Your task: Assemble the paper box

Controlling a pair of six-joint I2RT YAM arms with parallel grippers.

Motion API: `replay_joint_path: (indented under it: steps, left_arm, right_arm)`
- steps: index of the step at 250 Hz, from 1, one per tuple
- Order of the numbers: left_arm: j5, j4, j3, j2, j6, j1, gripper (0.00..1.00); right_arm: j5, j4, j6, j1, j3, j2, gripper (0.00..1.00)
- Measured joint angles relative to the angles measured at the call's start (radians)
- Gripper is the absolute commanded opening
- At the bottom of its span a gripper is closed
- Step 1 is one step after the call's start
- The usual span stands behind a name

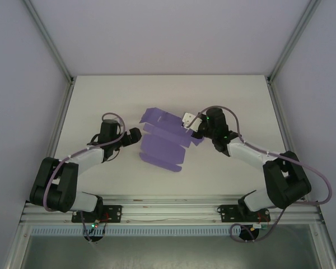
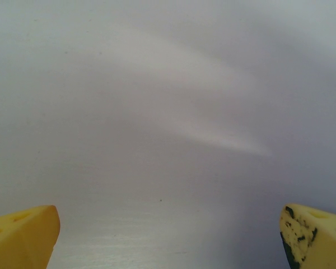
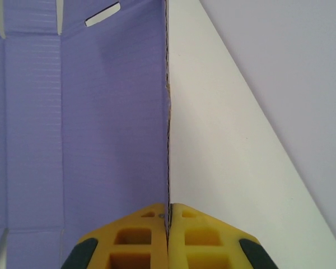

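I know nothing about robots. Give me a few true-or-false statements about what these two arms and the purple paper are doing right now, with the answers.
1. The right gripper is pinching an edge of the paper box. True.
2. The left gripper is clamped on the paper. False: it is open over bare table and holds nothing.
3. The box is finished and closed. False: it is an open sheet with loose flaps.
4. The paper lies between the two arms. True.
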Motion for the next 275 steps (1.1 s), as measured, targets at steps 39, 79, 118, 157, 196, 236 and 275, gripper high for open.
replay_joint_path:
  steps: [39,79,118,157,196,236,275]
  left_arm:
    - [0.06,0.092,-0.014,-0.007,0.01,0.0,1.0]
    - [0.151,0.165,-0.014,-0.008,0.025,0.0,0.99]
    - [0.256,0.219,-0.014,-0.003,0.043,0.0,0.97]
    - [0.336,0.266,-0.014,0.023,0.055,-0.003,0.88]
    - [0.398,0.304,-0.014,0.065,0.066,-0.005,0.76]
    - [0.467,0.375,-0.014,0.103,0.055,-0.005,0.64]
    - [0.517,0.441,-0.014,0.142,0.033,-0.005,0.5]
  right_arm:
    - [-0.049,-0.032,0.019,-0.003,0.013,-0.006,0.0]
    - [-0.069,-0.037,0.045,-0.006,0.014,-0.006,0.0]
    - [-0.094,-0.059,0.067,-0.016,0.03,-0.006,0.0]
    - [-0.127,-0.079,0.075,-0.023,0.04,-0.006,0.0]
    - [-0.169,-0.103,0.082,-0.029,0.04,-0.013,0.0]
    - [-0.21,-0.118,0.082,-0.036,0.04,-0.031,0.0]
    - [-0.241,-0.133,0.082,-0.039,0.04,-0.043,0.0]
